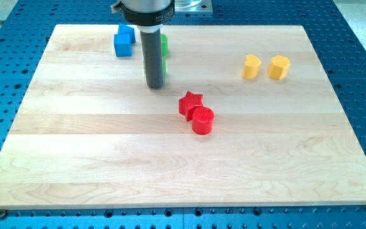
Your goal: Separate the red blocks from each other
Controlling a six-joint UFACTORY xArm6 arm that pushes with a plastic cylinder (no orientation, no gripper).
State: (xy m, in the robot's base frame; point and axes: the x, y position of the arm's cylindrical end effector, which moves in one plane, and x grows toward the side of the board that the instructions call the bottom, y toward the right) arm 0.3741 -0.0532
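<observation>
A red star block (190, 102) and a red cylinder block (203, 120) lie touching each other near the middle of the wooden board (107, 146), the star to the upper left of the cylinder. My tip (155, 85) is above and to the left of the red star, a short gap away from it. The rod hides part of a green block (164, 46) behind it.
A blue block (124, 41) sits at the view's top left, left of the rod. Two yellow blocks (251, 66) (279, 67) sit side by side at the upper right. The board rests on a blue perforated table.
</observation>
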